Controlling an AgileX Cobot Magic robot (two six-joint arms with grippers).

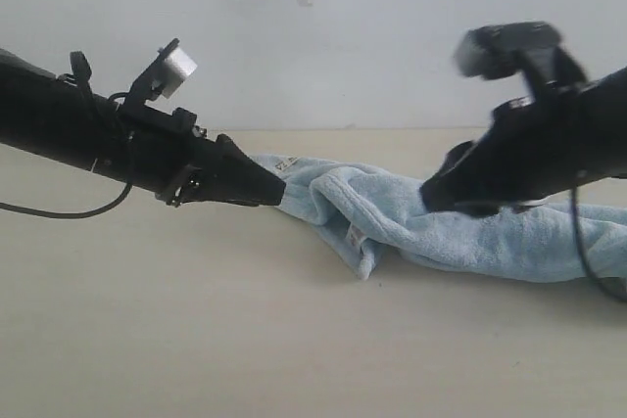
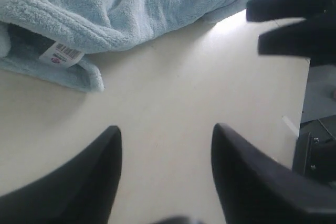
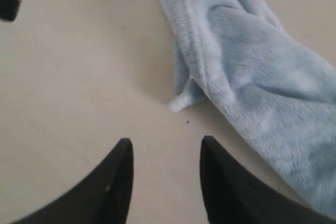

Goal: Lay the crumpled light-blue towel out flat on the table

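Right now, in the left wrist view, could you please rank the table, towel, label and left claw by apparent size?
1. table
2. towel
3. label
The left claw looks roughly towel-sized, but it sits right at the camera, so I leave it unranked.

Pale-blue towel (image 1: pixel 470 237) with white barcode label (image 2: pixel 62 54) on plain pale-beige table (image 1: pixel 196 320)
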